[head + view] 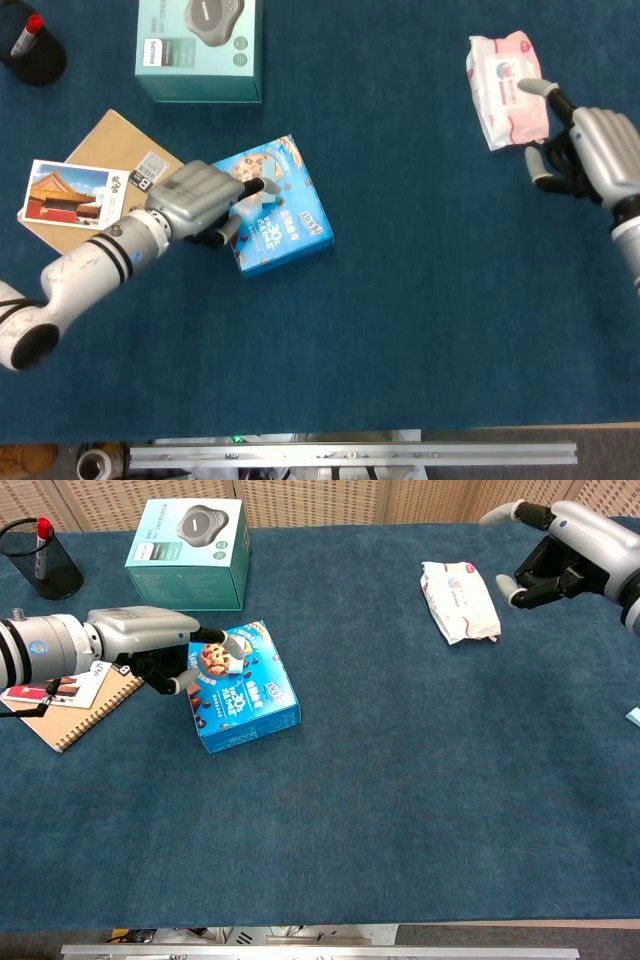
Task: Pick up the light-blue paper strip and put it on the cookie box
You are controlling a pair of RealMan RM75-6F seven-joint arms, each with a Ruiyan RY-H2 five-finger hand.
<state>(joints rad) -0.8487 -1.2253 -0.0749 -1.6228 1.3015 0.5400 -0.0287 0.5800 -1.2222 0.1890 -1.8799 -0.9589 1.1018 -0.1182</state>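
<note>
I have the left hand (205, 200) over the left edge of the cookie box (275, 215), which lies flat toward the counter's (400, 780) far-left part, just right of the notebook (110, 150) and the postcard (60, 190) on it. A small pale strip (236, 658) lies on the box top at my fingertips (252, 186); I take it for the light-blue paper strip, though whether I pinch it or merely touch it I cannot tell. My right hand (560, 555) hovers with fingers loosely curled, holding nothing, just right of the wipes pack (458, 602) near the far-right corner, well clear of the work.
</note>
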